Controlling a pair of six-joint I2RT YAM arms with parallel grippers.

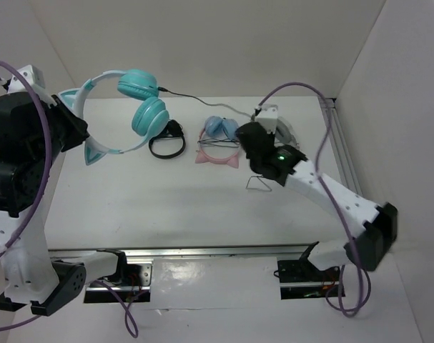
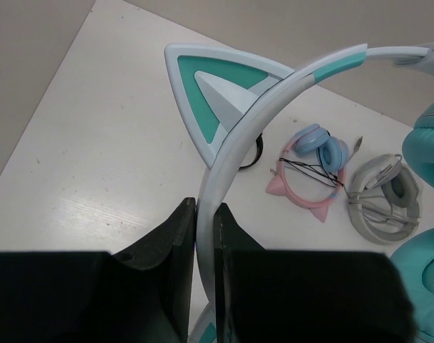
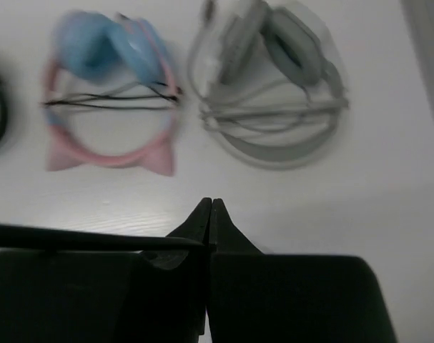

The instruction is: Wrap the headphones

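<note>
The teal cat-ear headphones hang in the air over the table's back left. My left gripper is shut on their pale headband, between the fingers, just below one teal ear. The teal cups show at the right edge of the left wrist view. The thin black cable runs from the upper cup to the right, toward my right gripper. My right gripper is shut on the cable, which enters from the left.
A pink cat-ear pair with light blue cups lies at mid-table. A grey-white pair lies right of it, mostly hidden by my right arm in the top view. A black loop lies under the teal cups. White walls enclose the table.
</note>
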